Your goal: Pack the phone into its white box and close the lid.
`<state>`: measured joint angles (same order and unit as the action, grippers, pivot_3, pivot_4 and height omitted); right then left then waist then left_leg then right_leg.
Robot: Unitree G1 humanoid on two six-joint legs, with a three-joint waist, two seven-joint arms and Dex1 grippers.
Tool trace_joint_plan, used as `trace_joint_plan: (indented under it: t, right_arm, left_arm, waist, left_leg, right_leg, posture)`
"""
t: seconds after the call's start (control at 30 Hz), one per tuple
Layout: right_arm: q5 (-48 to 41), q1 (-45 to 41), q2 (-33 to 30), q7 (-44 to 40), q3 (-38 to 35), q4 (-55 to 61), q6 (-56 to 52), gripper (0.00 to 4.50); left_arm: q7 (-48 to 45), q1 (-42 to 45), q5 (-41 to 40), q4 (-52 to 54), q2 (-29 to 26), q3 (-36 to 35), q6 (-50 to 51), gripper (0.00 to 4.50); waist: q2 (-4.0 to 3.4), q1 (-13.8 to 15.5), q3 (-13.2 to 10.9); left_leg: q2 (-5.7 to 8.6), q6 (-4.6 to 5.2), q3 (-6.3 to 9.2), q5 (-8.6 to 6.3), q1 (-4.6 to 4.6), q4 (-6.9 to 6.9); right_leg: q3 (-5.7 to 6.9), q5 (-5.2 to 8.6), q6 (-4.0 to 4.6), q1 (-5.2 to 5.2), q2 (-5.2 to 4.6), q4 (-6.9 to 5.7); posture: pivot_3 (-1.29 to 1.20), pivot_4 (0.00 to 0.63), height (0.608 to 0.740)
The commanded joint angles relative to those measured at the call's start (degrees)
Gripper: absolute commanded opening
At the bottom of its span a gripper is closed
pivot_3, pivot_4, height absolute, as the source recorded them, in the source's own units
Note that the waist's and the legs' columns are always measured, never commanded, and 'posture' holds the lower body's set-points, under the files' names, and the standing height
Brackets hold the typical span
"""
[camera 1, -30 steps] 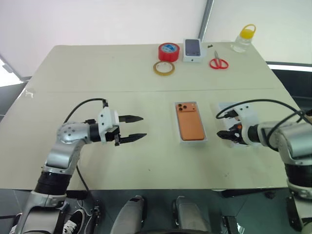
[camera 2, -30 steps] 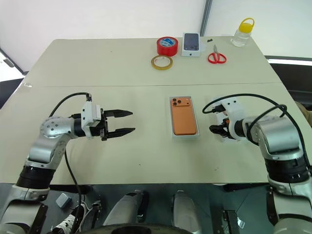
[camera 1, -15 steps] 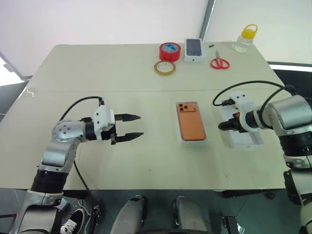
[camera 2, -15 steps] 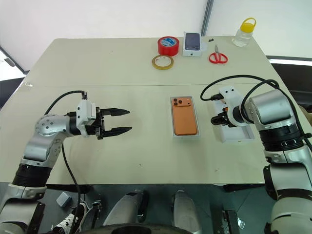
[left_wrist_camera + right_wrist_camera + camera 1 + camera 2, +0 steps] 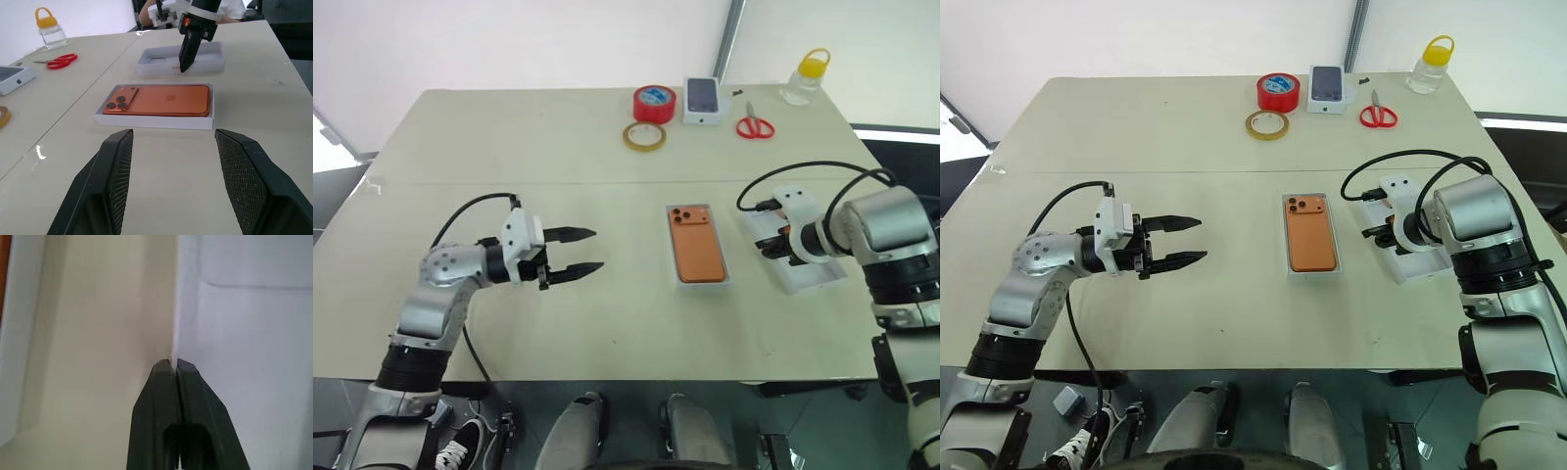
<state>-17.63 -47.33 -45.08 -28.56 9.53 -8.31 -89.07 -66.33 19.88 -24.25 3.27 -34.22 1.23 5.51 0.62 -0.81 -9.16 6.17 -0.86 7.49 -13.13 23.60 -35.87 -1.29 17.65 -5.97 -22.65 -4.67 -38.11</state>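
With the slim orange phone (image 5: 696, 245) already lying in its shallow white cardboard tray (image 5: 702, 282) at table centre, I am pinching my right gripper (image 5: 185, 64) shut on the three-o'clock white lid's (image 5: 806, 277) thin wall, needing to lift it over, my left gripper (image 5: 586, 251) idling open at nine.

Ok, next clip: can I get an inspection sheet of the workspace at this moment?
Surface: beige table, a seam running across it.
Job's things: orange phone lies camera side up in its white box; the lid lies open side up to the box's right, off the box.
Clutter: red tape roll, tan tape ring, small white box with a phone picture, red scissors, yellow-capped jar, all at the far edge.
Hands: left hand open, above the table, pointing at the box; right hand shut on the lid's wall.
Cables: a black cable loops over each wrist.
Surroundings: white wall behind.
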Motion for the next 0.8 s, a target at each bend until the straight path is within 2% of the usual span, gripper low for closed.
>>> trace_joint_plan:
  t: [0.03,0.17,0.23,0.3,0.43,0.53,0.63,0.73,0.8]
  right_arm:
    - [1.66,-0.67,-0.44,1.78,-2.13,-0.75,1.30,0.08]
    - [2.33,-2.06,0.57,3.45,-3.81,-1.29,1.59,0.08]
    - [2.94,-3.94,3.39,5.90,-8.20,-2.56,1.44,0.08]
    - [2.47,-6.93,7.50,8.05,-14.05,-3.62,4.35,0.08]
    - [-6.28,-7.71,16.13,3.19,-25.50,-1.02,5.80,0.08]
    - [-11.74,-10.70,23.48,4.17,-40.51,-2.32,1.77,0.08]
    - [-15.69,-9.38,28.18,4.34,-45.85,2.58,0.85,0.08]
    - [-19.44,-11.28,35.37,7.07,-56.49,5.22,-2.85,0.08]
    - [-23.63,-9.53,39.24,8.94,-58.09,8.30,-3.43,0.08]
  left_arm:
    - [0.20,-0.26,-0.50,2.58,-0.28,-0.51,-0.10,2.83]
    - [0.24,-0.26,-0.53,2.60,-0.30,-0.57,0.03,2.83]
    - [0.33,-0.14,-0.49,2.52,-0.26,-0.60,0.01,2.83]
    - [0.70,0.10,-0.50,2.31,-0.19,-0.73,0.28,2.83]
    - [2.25,0.55,-0.66,1.71,0.20,-1.17,1.48,2.83]
    - [6.47,1.86,-0.67,1.13,2.51,-1.31,3.62,2.83]
    - [11.66,2.94,-0.15,0.69,6.18,-1.46,4.67,2.83]
    - [15.64,1.86,-1.03,2.93,8.76,-1.63,6.81,2.83]
    - [16.94,0.89,-0.61,3.92,9.34,-1.46,7.19,2.83]
  waist:
    - [0.00,0.02,0.00]
    - [0.00,-0.02,0.00]
    - [-0.03,-0.21,-0.02]
    - [-0.11,-0.46,-0.07]
    - [-0.15,-0.28,-0.09]
    - [-0.15,0.03,-0.09]
    - [-0.16,0.37,-0.10]
    - [-0.16,-0.11,-0.10]
    - [-0.17,-0.49,-0.09]
  left_leg:
    - [0.00,0.00,0.00,0.00,0.00,0.01]
    - [0.00,0.00,0.00,0.00,0.00,0.01]
    - [0.00,0.00,0.00,0.00,0.00,0.02]
    - [-0.01,-0.01,-0.04,0.01,0.00,0.03]
    - [-0.05,-0.06,-0.06,0.04,-0.01,0.18]
    - [-0.04,-0.06,-0.04,0.05,0.00,0.18]
    - [0.02,-0.04,-0.02,0.04,0.02,0.08]
    - [0.02,-0.02,-0.04,0.03,0.05,0.07]
    - [-0.01,-0.04,-0.04,0.04,0.05,0.10]
  right_leg:
    - [0.00,0.00,0.00,0.00,0.00,0.00]
    - [0.00,0.00,0.00,-0.01,0.00,0.00]
    - [-0.01,0.00,0.00,-0.02,0.01,-0.01]
    - [-0.05,0.00,0.01,-0.05,0.02,-0.04]
    - [-0.08,-0.01,0.01,-0.15,0.07,-0.10]
    - [-0.06,-0.01,0.01,-0.12,0.06,-0.08]
    - [-0.04,-0.02,0.00,-0.08,0.01,-0.07]
    - [-0.06,-0.02,0.00,-0.11,0.01,-0.07]
    - [-0.08,-0.02,0.00,-0.18,0.04,-0.16]
  posture:
    - [0.00,0.150,0.740]
    - [0.00,0.150,0.740]
    - [0.00,0.150,0.740]
    - [0.00,0.150,0.740]
    - [0.00,0.150,0.740]
    - [0.00,0.150,0.740]
    - [0.00,0.150,0.740]
    - [0.00,0.150,0.740]
    - [0.00,0.150,0.740]
